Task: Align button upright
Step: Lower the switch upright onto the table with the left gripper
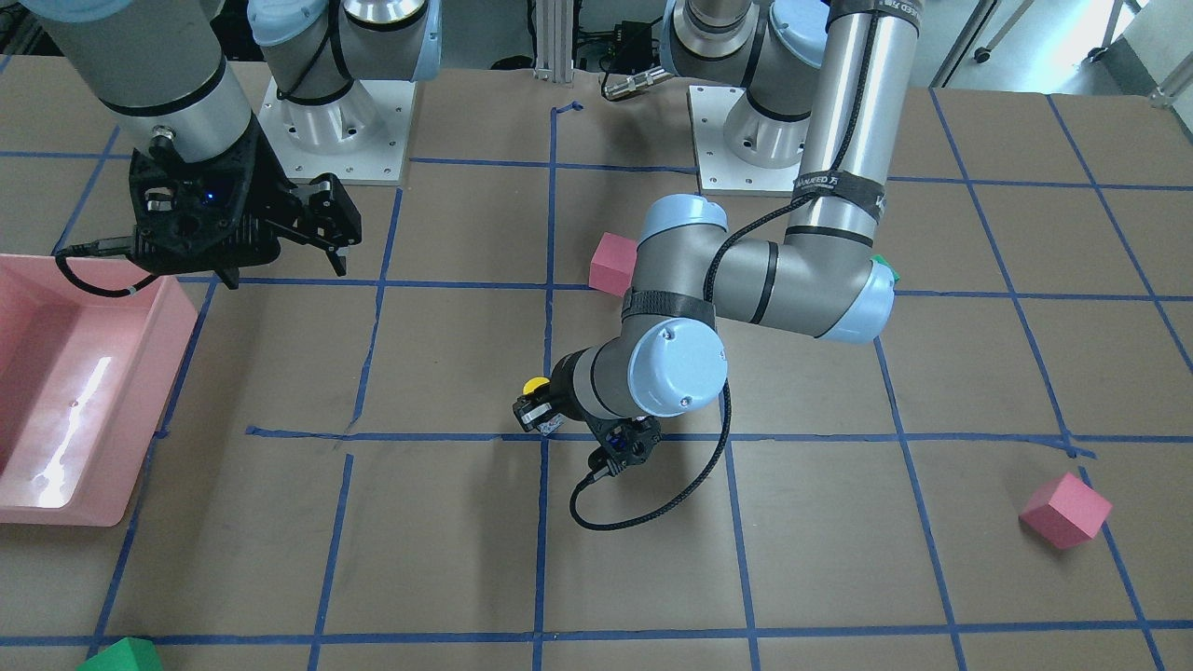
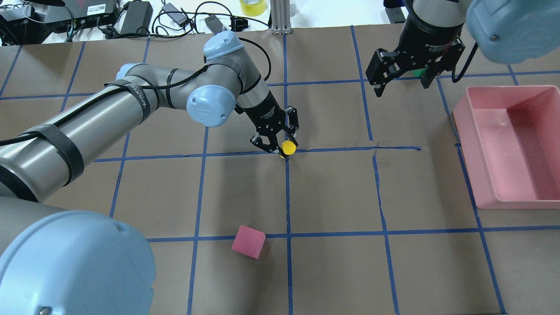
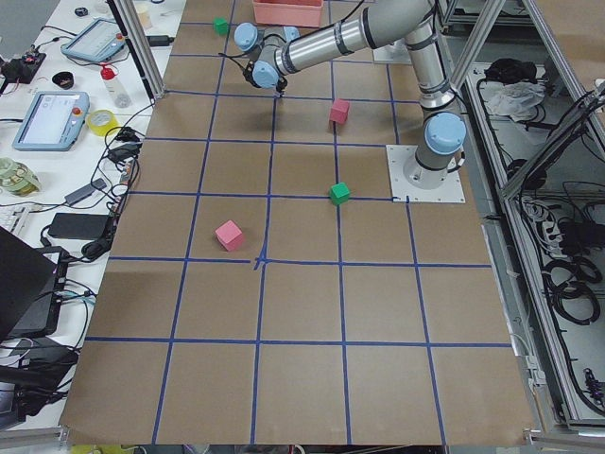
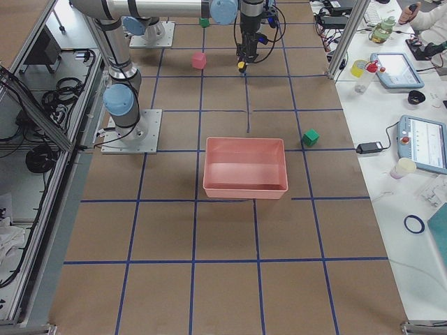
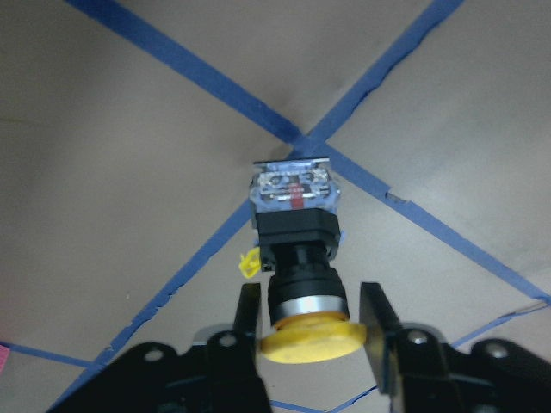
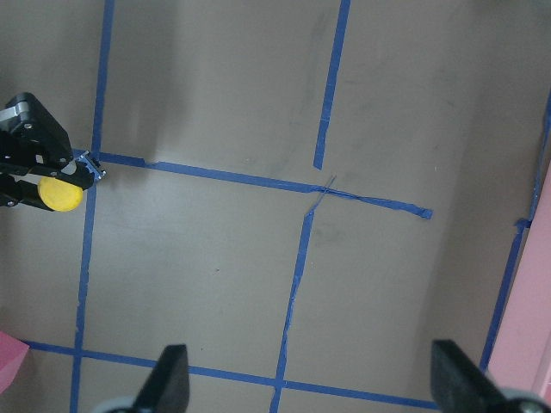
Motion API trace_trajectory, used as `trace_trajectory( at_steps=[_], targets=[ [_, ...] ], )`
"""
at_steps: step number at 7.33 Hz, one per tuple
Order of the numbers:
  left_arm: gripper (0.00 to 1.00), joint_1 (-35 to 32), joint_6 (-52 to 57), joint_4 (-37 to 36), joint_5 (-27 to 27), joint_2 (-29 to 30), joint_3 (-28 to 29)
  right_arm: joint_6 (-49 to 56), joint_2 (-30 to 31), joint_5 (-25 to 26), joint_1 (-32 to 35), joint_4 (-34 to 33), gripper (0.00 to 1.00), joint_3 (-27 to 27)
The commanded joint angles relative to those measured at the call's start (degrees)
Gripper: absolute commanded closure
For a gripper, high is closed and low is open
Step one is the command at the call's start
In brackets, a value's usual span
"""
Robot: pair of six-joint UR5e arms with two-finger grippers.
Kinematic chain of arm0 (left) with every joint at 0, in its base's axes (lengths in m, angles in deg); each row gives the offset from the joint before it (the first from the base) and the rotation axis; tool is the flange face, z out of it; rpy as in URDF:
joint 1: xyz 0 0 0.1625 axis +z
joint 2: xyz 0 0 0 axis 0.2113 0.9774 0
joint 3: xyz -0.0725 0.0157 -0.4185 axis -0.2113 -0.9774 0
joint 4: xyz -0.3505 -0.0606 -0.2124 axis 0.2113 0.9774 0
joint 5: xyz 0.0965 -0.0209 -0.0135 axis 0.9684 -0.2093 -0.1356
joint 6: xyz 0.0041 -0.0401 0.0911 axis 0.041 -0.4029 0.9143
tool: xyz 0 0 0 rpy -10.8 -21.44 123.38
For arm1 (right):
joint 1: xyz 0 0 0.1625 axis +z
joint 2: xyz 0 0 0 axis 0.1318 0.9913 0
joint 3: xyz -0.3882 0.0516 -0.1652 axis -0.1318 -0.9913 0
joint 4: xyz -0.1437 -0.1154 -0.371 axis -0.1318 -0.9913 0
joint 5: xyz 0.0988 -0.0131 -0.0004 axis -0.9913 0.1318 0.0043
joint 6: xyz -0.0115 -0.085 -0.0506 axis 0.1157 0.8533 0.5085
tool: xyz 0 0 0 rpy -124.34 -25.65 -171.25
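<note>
Looking at the middle of the table, I see the button point(image 5: 297, 258) sitting right on a blue tape crossing point(image 5: 306, 142). Its clear terminal end point(image 5: 293, 188) is down against the paper and its yellow cap point(image 5: 312, 337) is up between the fingers of the left gripper point(image 5: 310, 292). Those fingers look closed onto the cap's rim, though the hold is shallow and only the widest part seems to touch.

From the button in the overhead view, a pink cube point(image 2: 248, 241) lies at about 7 o'clock and the pink bin point(image 2: 481, 175) at 3 o'clock. The right gripper point(image 2: 402, 83) hangs at roughly 2 o'clock with its fingers spread wide and nothing in them.

To my eye the button is light, rigid plastic. The domed cap is probably smooth and slippery, so it could twist or pop out of a rim pinch. The square black body point(image 5: 295, 228) offers flat, parallel faces and looks the steadier place to grip. The terminal end is narrow, so once released the button may topple easily.
</note>
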Motion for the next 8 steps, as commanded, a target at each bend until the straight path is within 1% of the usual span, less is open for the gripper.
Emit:
trace_trajectory(
  at_steps=[1,3,4,5,6,7,8],
  targets=[
    [1.00,0.35,1.64,-0.05,-0.77,0.24,0.04,0.15,-0.02,0.45,0.00,0.09,0.00,0.01],
    [1.00,0.53,2.43,-0.14,-1.03,0.50,-0.30,0.15,-0.02,0.02,0.00,0.00,0.00,0.01],
    [0.90,0.53,2.43,-0.31,-0.94,0.68,-0.13,0.24,-0.02,0.45,0.00,0.00,0.00,0.01],
    [0.60,0.53,2.35,-0.49,-1.03,0.76,-0.30,0.15,-0.02,0.37,0.00,0.00,0.00,0.01],
    [0.46,0.53,2.43,-0.58,-1.03,0.68,-0.05,-0.02,-0.02,0.63,0.00,0.00,0.00,0.01],
    [0.25,0.53,2.78,-0.75,-0.94,0.33,0.13,-0.02,-0.11,0.72,0.00,0.00,0.00,0.01],
    [0.00,0.53,4.87,-0.67,-0.07,-1.41,0.05,-0.02,-0.11,0.81,0.00,0.00,0.00,0.01]
  ],
)
